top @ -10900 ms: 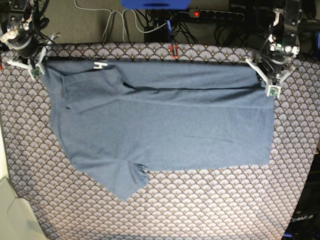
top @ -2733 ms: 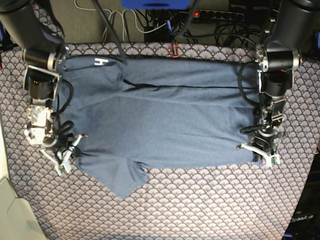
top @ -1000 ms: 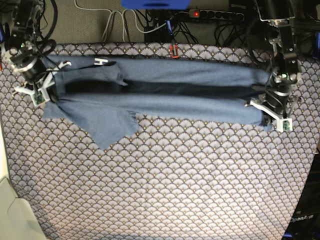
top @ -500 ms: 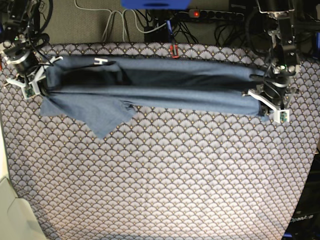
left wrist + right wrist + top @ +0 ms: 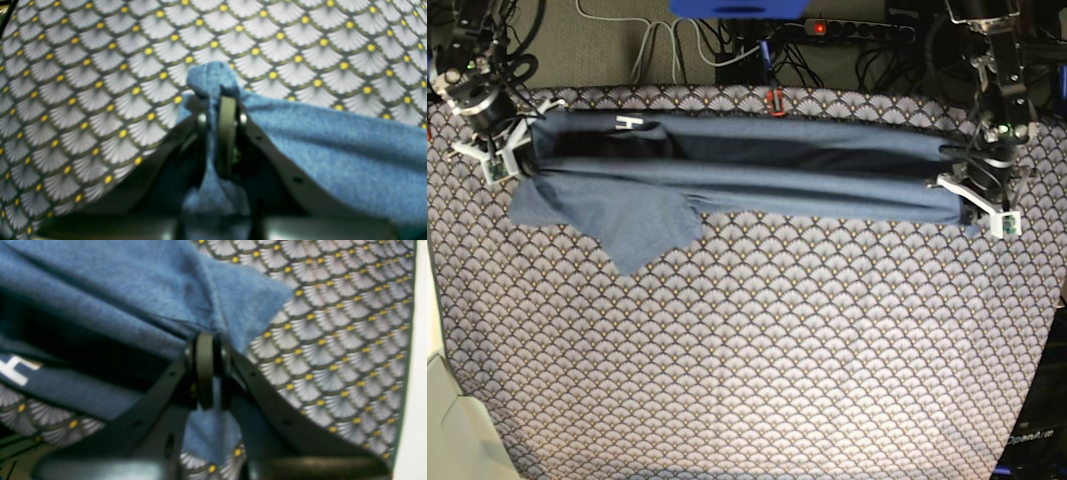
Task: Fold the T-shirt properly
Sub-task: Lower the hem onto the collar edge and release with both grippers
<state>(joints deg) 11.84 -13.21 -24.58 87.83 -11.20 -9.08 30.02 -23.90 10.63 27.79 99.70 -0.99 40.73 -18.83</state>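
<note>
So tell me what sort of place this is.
Likely a robotics lab bench: a table cover with a fan-scale pattern, a power strip and loose cables behind it, and two arms stretching a T-shirt across it.

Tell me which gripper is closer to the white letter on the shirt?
Right. The right gripper pinches the shirt near the letter; the left gripper pinches the far end.

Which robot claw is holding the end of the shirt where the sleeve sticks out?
The right gripper, on the picture's left side. The T-shirt has its sleeve flap spread on the table below that claw; the left gripper pinches the plain straight end.
</note>
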